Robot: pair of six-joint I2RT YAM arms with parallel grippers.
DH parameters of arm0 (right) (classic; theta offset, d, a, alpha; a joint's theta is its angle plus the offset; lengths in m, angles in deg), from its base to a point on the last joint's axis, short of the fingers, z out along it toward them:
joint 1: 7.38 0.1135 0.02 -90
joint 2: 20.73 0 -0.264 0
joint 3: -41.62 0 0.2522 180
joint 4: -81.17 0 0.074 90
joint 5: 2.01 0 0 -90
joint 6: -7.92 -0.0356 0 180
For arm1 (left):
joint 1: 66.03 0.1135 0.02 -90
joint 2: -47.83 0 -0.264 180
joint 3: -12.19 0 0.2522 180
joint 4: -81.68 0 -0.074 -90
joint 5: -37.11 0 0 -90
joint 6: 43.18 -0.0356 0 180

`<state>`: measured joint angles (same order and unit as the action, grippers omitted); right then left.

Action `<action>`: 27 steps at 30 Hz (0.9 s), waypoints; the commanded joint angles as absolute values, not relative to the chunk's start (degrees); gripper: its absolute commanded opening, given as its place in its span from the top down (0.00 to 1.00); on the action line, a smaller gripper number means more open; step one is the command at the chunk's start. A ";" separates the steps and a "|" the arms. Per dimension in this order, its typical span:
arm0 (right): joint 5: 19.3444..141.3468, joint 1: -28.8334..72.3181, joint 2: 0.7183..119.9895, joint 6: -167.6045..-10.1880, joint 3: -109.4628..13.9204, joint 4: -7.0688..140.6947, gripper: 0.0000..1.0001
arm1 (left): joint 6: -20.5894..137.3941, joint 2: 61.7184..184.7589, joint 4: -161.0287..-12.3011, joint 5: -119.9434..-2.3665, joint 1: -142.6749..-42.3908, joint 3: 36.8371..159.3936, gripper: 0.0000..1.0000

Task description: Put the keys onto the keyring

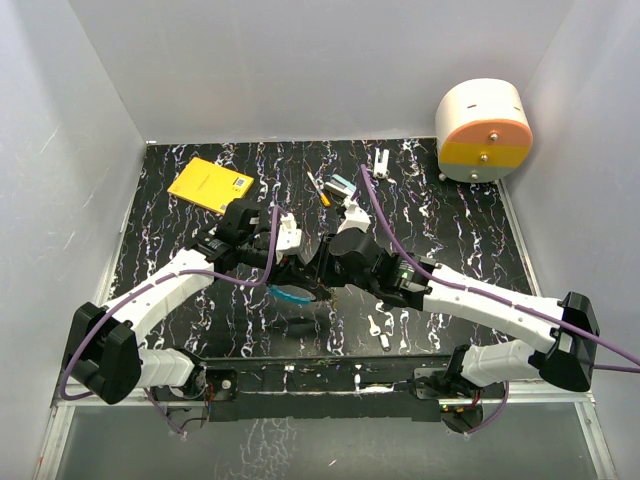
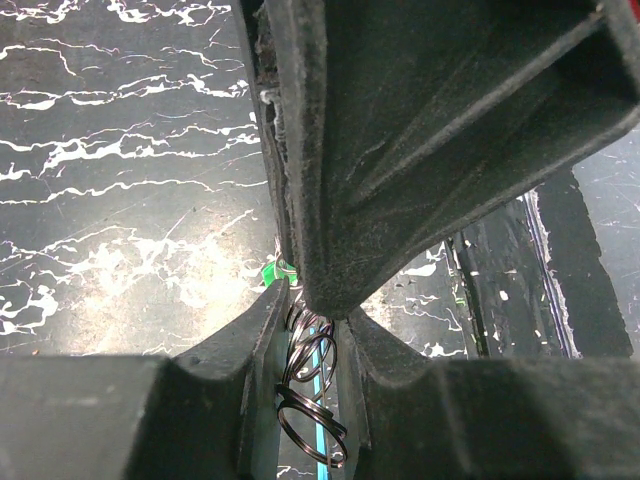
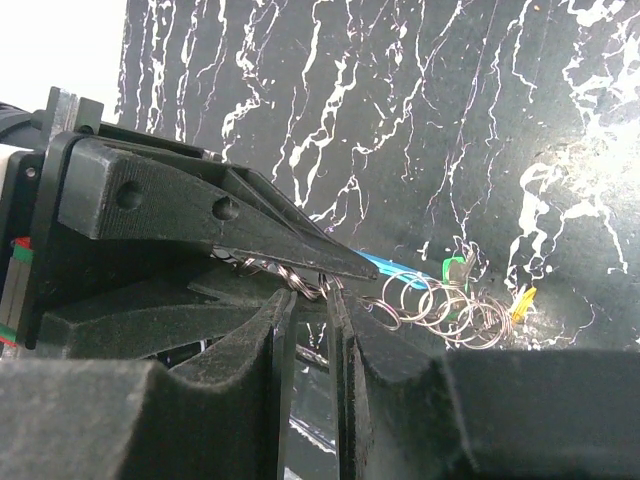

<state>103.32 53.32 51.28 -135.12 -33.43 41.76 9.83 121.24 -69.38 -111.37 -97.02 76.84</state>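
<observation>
A: Lowest in frame?
B: Fingers of the right gripper (image 3: pixel 310 296), nearly together, nipping a strand of silver wire.
A: And from the left?
B: Black wedge of the left gripper (image 3: pixel 335 262), tip against that same wire.
A: Further right?
B: Loose coils of the keyring (image 3: pixel 440 308), a blue arc (image 3: pixel 385 265) behind, then a green key head (image 3: pixel 455 268) and a yellow key head (image 3: pixel 522 303), over the black marbled table (image 3: pixel 400 120).

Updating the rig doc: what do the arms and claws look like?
White shells with black joints on both the left arm and the right arm. A purple cable runs along each. The left claw and the right claw are matte black, with tapered wedge fingers.
</observation>
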 commanded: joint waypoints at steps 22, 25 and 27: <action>105.70 54.84 48.12 -137.45 -30.99 41.31 0.76 | 8.50 120.47 -67.06 -115.51 -97.22 80.34 1.00; 106.00 54.84 48.28 -137.39 -31.23 41.71 0.76 | 8.50 120.46 -66.51 -116.07 -97.23 80.68 1.00; 105.94 54.84 48.73 -137.20 -31.76 42.04 0.76 | 8.50 120.44 -66.46 -116.04 -97.27 80.78 1.00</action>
